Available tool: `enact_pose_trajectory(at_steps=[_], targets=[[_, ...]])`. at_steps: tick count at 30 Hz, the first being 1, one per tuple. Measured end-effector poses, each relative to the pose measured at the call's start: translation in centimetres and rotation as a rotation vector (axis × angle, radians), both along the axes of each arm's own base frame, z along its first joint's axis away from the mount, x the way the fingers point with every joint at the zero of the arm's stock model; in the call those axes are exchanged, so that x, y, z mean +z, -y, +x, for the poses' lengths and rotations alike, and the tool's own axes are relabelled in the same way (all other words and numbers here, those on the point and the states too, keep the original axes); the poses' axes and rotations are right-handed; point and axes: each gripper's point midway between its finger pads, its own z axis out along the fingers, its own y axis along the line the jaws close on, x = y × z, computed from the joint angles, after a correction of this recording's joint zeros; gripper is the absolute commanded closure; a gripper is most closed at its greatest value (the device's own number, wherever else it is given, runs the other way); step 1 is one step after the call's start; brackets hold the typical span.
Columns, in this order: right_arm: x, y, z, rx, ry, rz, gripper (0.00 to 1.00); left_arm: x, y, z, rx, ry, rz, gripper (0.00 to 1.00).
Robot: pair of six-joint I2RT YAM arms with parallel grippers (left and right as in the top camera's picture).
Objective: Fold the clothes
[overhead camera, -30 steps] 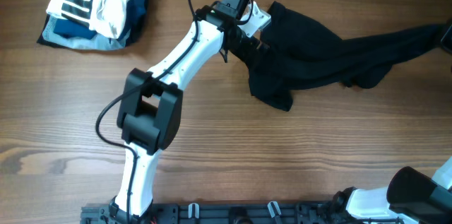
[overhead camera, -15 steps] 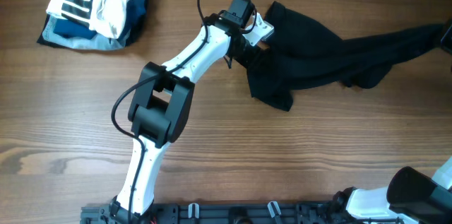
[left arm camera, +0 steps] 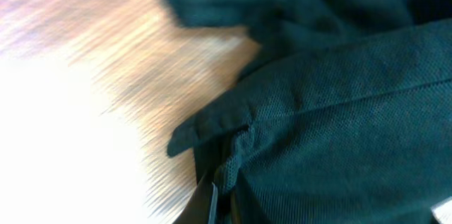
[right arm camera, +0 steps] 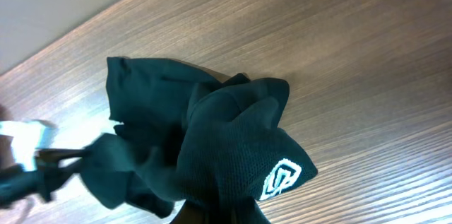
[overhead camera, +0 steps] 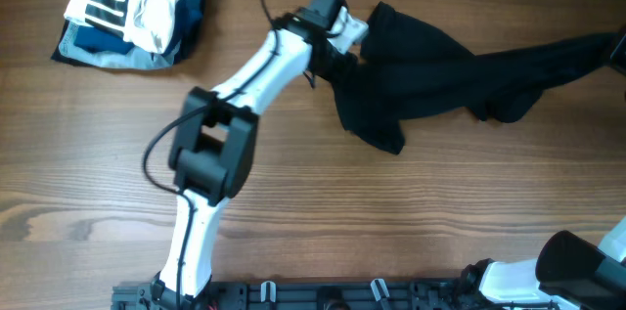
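Observation:
The clothes (overhead camera: 440, 75) are a black garment stretched from the table's far centre to the right edge. My left gripper (overhead camera: 344, 38) is at its left end. In the left wrist view the jaws (left arm camera: 219, 199) are shut on a fold of the dark knit fabric (left arm camera: 339, 125). In the right wrist view the garment (right arm camera: 226, 139) hangs bunched above the wood, and its white logo (right arm camera: 282, 178) faces the camera. My right gripper (right arm camera: 220, 215) is shut on that bunch, with its fingers mostly buried in cloth. It is out of sight in the overhead view.
A stack of striped, white and blue garments (overhead camera: 132, 7) sits at the far left corner. The left arm (overhead camera: 210, 144) crosses the table's middle left. The right arm's base (overhead camera: 577, 266) is at the front right. Bare wood lies in front of the garment.
My left gripper has gone from open to shut on the garment's left edge. It has shifted slightly down. The right end has not moved.

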Motion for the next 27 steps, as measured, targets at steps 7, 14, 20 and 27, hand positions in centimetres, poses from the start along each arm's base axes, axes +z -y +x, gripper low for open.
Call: enact_pose_trajectory(at_steps=[7,14,20,27], targets=[[1.2,0.6,1.6,0.011,0.081,-0.034,0.96,20.6,-10.3,4.7,0.342,0.389,-0.077,0.96],[2.4,-0.7,1.7,0.086,0.135,-0.027,0.96,39.9,-17.6,-1.0,0.505,0.8,-0.224,0.96],[8.6,-2.7,-2.8,0.084,0.299,-0.119,0.96,47.8,-20.7,-9.5,0.556,0.973,-0.285,0.96],[15.1,-5.7,-9.3,0.073,0.493,-0.277,0.96,49.1,-23.3,-13.4,0.634,1.013,-0.243,0.96]])
